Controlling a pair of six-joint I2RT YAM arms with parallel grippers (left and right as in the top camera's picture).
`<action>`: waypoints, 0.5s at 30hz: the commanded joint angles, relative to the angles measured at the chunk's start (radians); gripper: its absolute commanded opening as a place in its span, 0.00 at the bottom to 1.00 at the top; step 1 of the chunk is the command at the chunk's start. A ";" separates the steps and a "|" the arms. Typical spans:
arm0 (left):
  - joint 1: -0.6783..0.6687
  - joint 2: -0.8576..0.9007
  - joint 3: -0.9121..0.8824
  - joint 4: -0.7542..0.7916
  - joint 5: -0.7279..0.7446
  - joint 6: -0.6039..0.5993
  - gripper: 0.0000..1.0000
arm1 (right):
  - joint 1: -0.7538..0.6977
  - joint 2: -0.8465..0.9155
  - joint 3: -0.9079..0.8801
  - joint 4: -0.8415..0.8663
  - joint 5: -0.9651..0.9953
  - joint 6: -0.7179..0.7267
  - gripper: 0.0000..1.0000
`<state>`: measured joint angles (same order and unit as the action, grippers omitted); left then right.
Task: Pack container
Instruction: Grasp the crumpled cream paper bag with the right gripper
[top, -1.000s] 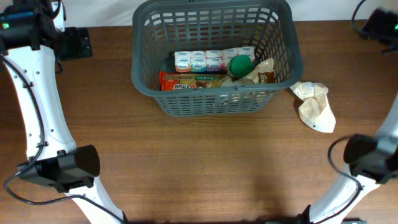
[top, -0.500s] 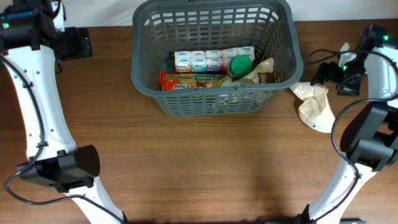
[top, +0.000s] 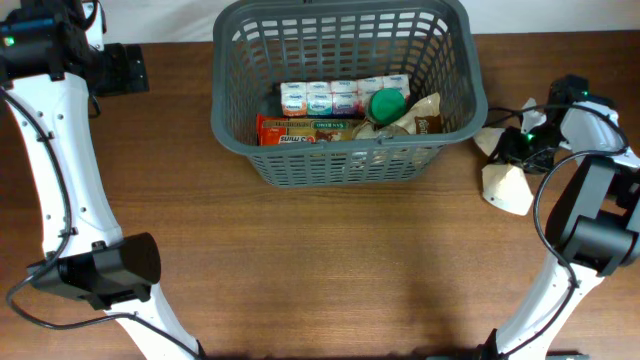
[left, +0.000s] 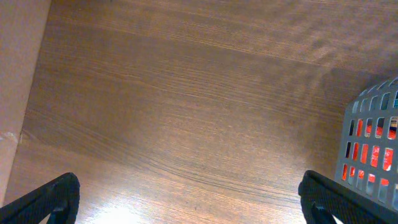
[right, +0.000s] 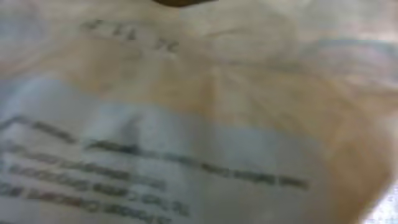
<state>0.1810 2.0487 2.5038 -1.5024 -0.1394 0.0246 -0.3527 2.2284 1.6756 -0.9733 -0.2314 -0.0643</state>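
The container (top: 345, 160), a large dark grey slotted basket, stands at the back middle of the table; one corner of it (left: 373, 146) shows in the left wrist view. Inside lie a row of small white cups (top: 340, 96), a green lid (top: 388, 104), an orange box (top: 305, 131) and a brown bag (top: 422, 115). Right of the basket lies a crumpled cream packet (top: 506, 188). My right gripper (top: 522, 143) is pressed down onto its upper part. That packet (right: 199, 124) fills the right wrist view in a blur and hides the fingers. My left gripper (top: 125, 68) hangs open over bare wood at the far left.
The wooden table (top: 330, 270) stretches in front of the basket. The bases and white links of both arms stand at the front left (top: 100, 270) and front right (top: 595, 245). A pale edge strip (left: 18, 74) runs along the left of the left wrist view.
My right arm has swung in from the far right and come down onto the cream packet, which now looks bunched under it. The left arm and the basket have not moved.
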 joint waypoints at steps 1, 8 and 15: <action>0.003 0.001 -0.003 0.002 -0.004 -0.013 0.99 | 0.005 0.019 -0.050 0.005 -0.002 0.020 0.15; 0.003 0.001 -0.003 0.002 -0.004 -0.013 0.99 | -0.003 -0.022 0.169 -0.144 -0.040 0.058 0.04; 0.003 0.001 -0.003 0.002 -0.004 -0.013 0.99 | 0.012 -0.096 0.639 -0.367 -0.136 0.058 0.04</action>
<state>0.1810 2.0487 2.5034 -1.5028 -0.1394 0.0246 -0.3534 2.2223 2.1326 -1.2968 -0.3027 -0.0151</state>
